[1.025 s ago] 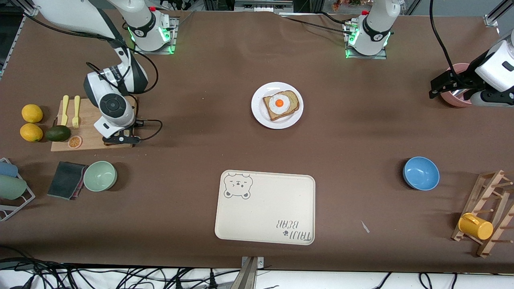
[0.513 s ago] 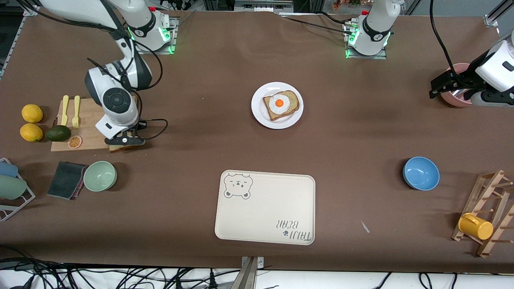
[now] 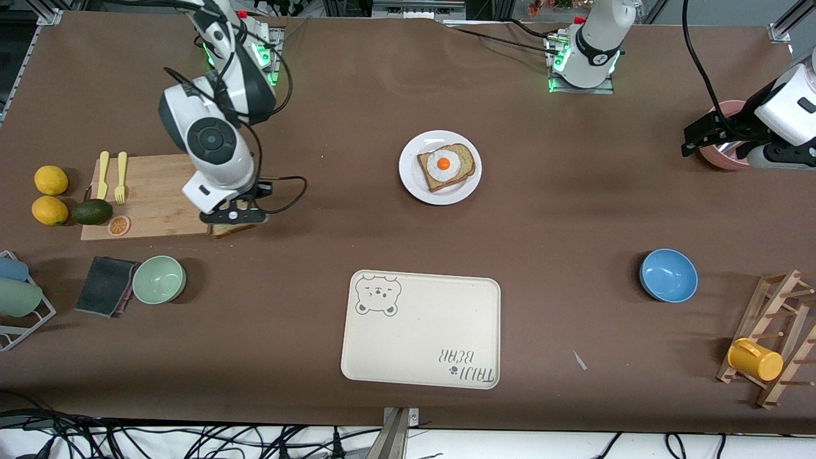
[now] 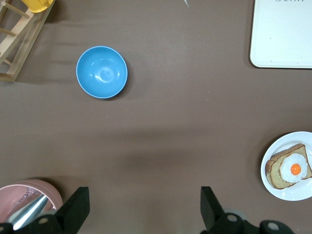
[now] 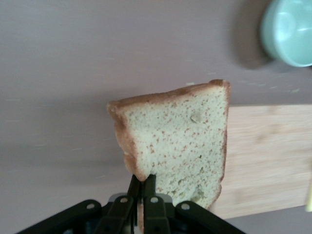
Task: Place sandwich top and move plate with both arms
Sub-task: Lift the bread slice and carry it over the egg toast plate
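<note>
The sandwich top (image 5: 178, 141) hangs pinched by one edge in the right gripper (image 3: 232, 216), whose fingers are clamped together on it, up in the air just past the cutting board (image 3: 150, 191) edge at the right arm's end of the table. The plate (image 3: 411, 182) sits mid-table, well apart from it toward the left arm's end, bearing a bread slice with a fried egg (image 3: 444, 164). The left gripper (image 4: 141, 209) waits with fingers wide apart over bare table beside a pink bowl (image 3: 723, 156). The grip looks thin: only the crust is caught, so the slice could swing, sag or tear free during the carry. A fast release from height might land it skewed off the egg, or nudge the lower slice across the plate.
</note>
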Controlling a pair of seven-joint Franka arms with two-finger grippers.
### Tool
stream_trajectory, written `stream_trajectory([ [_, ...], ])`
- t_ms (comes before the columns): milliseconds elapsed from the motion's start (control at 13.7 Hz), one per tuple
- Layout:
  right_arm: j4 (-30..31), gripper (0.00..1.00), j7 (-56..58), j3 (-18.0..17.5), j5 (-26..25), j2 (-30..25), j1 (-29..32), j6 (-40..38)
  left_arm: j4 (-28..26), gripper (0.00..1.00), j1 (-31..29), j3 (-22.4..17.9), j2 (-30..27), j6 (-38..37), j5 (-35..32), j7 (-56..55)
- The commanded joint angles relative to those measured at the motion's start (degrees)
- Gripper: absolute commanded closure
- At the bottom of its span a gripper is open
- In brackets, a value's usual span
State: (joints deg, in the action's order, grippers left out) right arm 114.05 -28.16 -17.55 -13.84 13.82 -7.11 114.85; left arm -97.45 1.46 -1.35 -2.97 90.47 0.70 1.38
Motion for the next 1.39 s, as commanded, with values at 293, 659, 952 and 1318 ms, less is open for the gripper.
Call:
stream_trajectory([
  [293,-12.34,1.00,-22.51,0.06,6.36,6.29,-16.77,-3.75,0.95,0.00,-0.32,-0.05,0.16,-0.73,1.33,0.47],
  [659,-19.38,1.00,-39.83,0.06,9.62,12.53,-27.50,-3.66,0.95,0.00,-0.32,-0.05,0.16,-0.73,1.33,0.38],
  [952,-23.86,1.00,-52.76,-0.03,9.80,17.72,-34.89,-2.26,0.95,0.00,-0.32,-0.05,0.16,-0.73,1.33,0.29],
  [1318,-28.62,1.00,-62.00,0.06,9.71,23.96,-40.43,3.97,1.13,0.00,-0.32,-0.05,0.51,-0.73,1.33,0.03],
])
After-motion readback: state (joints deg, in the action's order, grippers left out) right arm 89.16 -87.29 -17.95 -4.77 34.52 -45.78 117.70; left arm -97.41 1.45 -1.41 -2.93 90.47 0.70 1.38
